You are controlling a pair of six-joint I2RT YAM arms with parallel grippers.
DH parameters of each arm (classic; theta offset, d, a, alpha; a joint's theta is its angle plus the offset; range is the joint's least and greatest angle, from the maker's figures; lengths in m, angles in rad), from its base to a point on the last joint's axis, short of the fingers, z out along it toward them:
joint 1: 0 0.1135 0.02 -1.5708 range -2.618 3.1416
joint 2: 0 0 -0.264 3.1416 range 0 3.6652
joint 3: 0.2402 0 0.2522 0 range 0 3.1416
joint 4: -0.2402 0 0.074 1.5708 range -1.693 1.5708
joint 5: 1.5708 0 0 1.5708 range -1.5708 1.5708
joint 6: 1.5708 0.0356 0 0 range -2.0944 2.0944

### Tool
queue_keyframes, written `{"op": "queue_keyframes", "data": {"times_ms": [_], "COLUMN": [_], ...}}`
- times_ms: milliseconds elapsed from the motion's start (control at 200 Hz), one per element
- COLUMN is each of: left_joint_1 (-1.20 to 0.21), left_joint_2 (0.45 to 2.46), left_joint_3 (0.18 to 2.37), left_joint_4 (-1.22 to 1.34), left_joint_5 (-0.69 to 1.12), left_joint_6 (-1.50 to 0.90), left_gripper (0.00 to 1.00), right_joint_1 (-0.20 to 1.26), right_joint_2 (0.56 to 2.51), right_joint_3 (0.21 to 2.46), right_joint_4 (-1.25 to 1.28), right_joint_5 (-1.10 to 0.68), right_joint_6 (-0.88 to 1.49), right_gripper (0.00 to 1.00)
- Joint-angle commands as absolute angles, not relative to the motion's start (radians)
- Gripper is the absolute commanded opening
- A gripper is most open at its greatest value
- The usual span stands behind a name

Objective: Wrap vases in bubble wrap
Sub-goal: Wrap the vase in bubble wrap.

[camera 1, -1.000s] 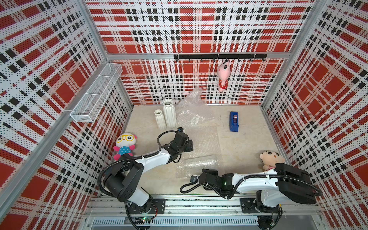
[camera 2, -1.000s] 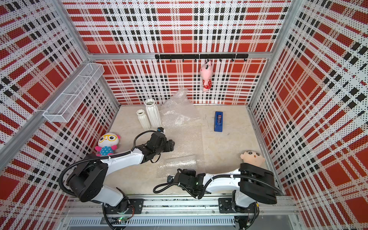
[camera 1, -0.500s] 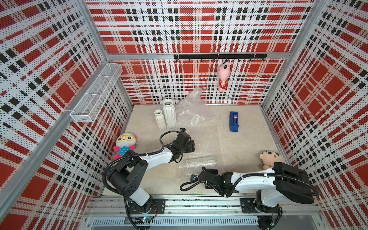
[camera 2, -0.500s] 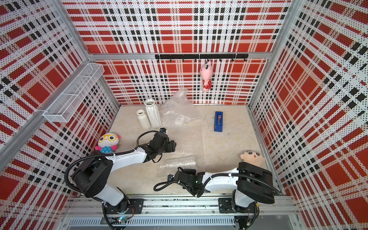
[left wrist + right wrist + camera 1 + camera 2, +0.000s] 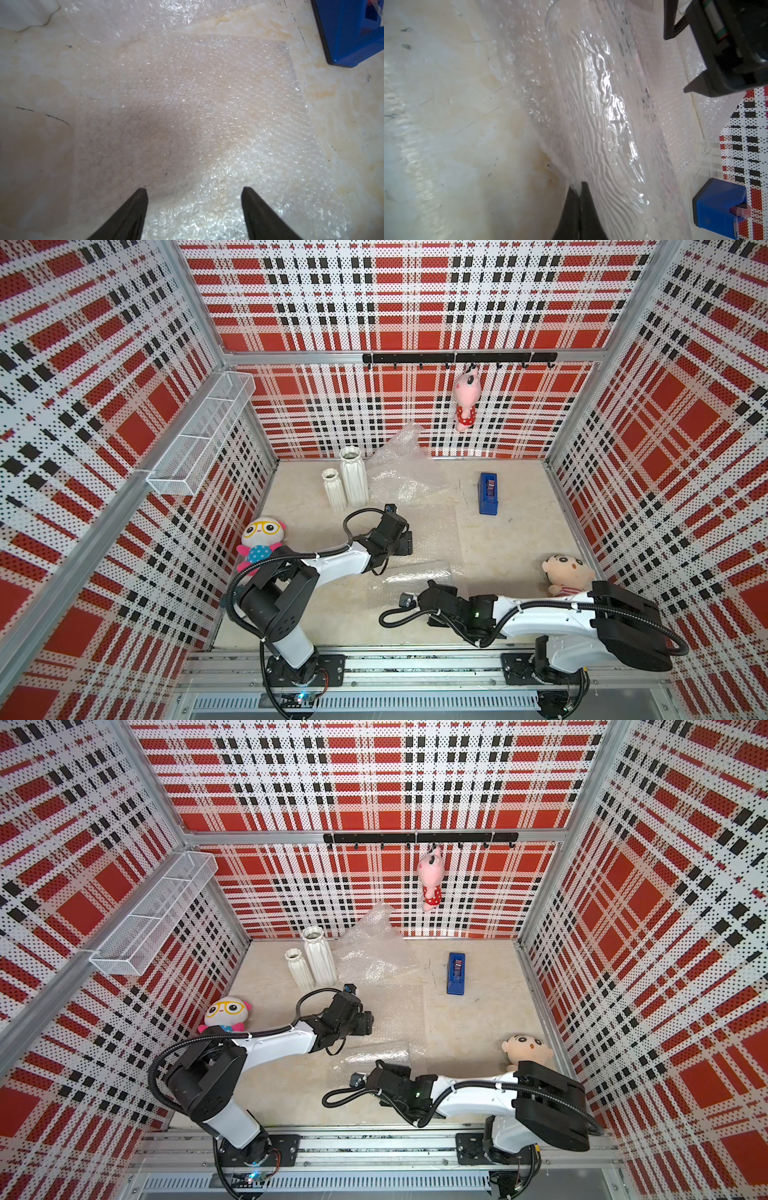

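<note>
Right hand (image 5: 579, 188) — clenched on wrap (image 5: 537, 116) edge, by the lying glass vase (image 5: 602, 108). Left hand (image 5: 194, 189) — released, over flat sheet (image 5: 187, 104). Short vase (image 5: 333, 489), tall vase (image 5: 354, 477): upright, side by side, worktop (image 5: 519, 539) rear.

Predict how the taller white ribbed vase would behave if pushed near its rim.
The taller white ribbed vase stands tall and narrow, so it would probably tip rather than slide. It looks like glazed ceramic: likely stiff, breakable. Falling, it might strike the shorter vase beside it.

Robotics lab cell: plaid perforated panelling (image 5: 395, 294), aluminium framing (image 5: 291, 359), left arm (image 5: 340, 564) and right arm (image 5: 540, 616) bolted to a base rail (image 5: 415, 664).
</note>
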State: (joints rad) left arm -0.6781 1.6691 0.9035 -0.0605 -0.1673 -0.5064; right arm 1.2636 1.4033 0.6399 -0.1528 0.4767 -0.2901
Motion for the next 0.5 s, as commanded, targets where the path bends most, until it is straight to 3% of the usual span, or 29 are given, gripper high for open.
{"op": "queue_keyframes", "data": {"times_ms": [0,496], "left_joint_1": [-0.683,-0.725], "left_joint_2": [1.683,1.760], "left_joint_3": [0.929,1.018], "left_joint_4": [-0.079,-0.118], "left_joint_5": [-0.180,-0.167], "left_joint_6": [-0.482,-0.397], "left_gripper": [0.75,0.72], "right_joint_1": [1.250,1.225], "right_joint_2": [1.373,1.333], "right_joint_3": [0.625,0.607], "right_joint_4": [-0.095,-0.067], "right_joint_5": [0.477,0.486], "right_joint_6": [-0.279,-0.227], "right_gripper": [0.01,0.03]}}
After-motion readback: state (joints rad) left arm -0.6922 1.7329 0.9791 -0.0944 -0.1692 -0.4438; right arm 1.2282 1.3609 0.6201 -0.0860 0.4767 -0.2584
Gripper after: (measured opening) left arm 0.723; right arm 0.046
